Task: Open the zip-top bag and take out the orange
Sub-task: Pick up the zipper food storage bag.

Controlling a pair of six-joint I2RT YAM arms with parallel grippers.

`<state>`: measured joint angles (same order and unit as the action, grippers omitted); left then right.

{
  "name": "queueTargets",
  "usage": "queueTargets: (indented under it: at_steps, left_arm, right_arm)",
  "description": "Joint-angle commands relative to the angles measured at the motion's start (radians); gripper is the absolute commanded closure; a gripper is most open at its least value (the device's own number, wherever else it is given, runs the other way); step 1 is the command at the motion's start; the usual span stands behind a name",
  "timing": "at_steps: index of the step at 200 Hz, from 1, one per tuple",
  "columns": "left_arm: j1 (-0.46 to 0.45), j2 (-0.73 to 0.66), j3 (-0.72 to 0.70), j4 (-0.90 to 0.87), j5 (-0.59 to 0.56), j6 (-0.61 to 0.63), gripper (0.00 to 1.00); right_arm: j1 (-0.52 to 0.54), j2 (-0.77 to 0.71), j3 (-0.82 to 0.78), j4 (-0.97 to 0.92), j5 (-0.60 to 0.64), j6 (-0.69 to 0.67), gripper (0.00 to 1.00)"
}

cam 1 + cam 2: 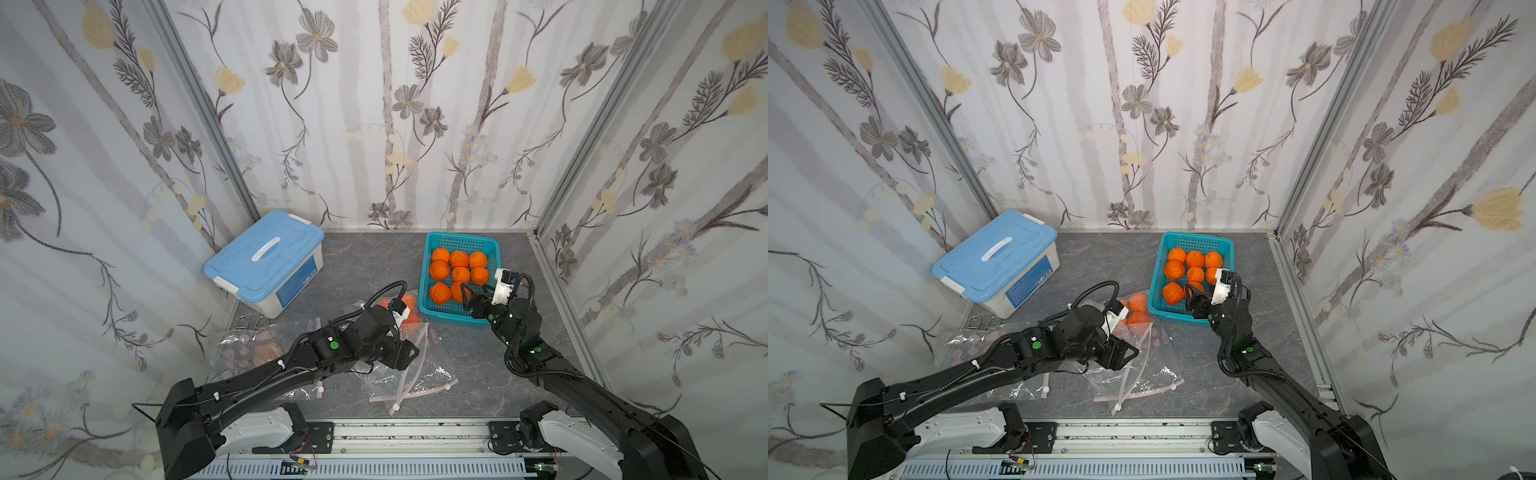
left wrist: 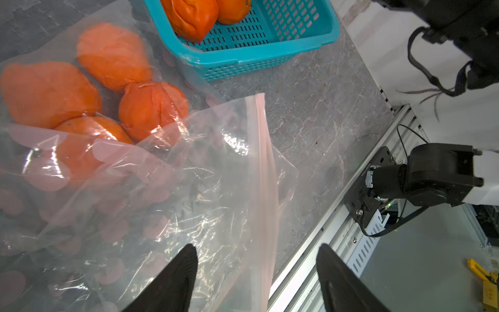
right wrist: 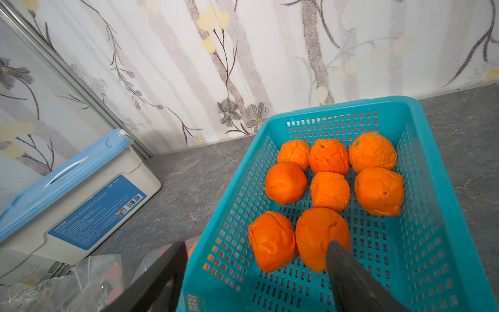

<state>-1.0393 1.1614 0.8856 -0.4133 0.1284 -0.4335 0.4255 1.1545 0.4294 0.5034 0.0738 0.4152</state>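
Eight oranges sit in the basket (image 3: pixel 421 189) at the back right of the bench (image 1: pixel 374 257). At least four more oranges (image 2: pixel 151 108) remain inside the bag (image 2: pixel 162 189), which lies mid-bench, its far end just beside the basket's near left corner. The bag's pink zip strip (image 2: pixel 266 167) looks parted, so I'd judge it open, with the emptying well along but unfinished. Flat, empty-looking bags lie toward the front edge.

The left end effector (image 2: pixel 258 248) hangs over the bag's mouth with its fingers (image 2: pixel 178 275) spread. The zip strip runs under the gap between them and nothing is pinched. Whether a finger brushes the film, I cannot tell.

The right end effector (image 3: pixel 256 244) is over the near end of the basket, also spread wide and empty. It seems to have both fingers over the basket's inside, one of them above a near-row orange (image 3: pixel 318 235) without gripping it.
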Motion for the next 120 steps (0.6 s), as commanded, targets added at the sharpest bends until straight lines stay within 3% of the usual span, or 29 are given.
queueTargets:
  at_steps: [1, 93, 120]
  left_arm:
    - [-0.054, 0.029, 0.032, -0.030, -0.130, 0.003, 0.23]
    - [-0.140, 0.239, 0.132, -0.061, -0.332, -0.044, 0.21]
    - [-0.145, 0.321, 0.160, -0.068, -0.383, -0.076, 0.34]
  right_arm:
    - [0.003, 0.012, 0.005, 0.077, 0.011, -0.004, 0.18]
    - [0.004, 0.028, 0.012, 0.073, 0.008, -0.012, 0.18]
    - [0.004, 0.024, 0.011, 0.069, 0.020, -0.013, 0.18]
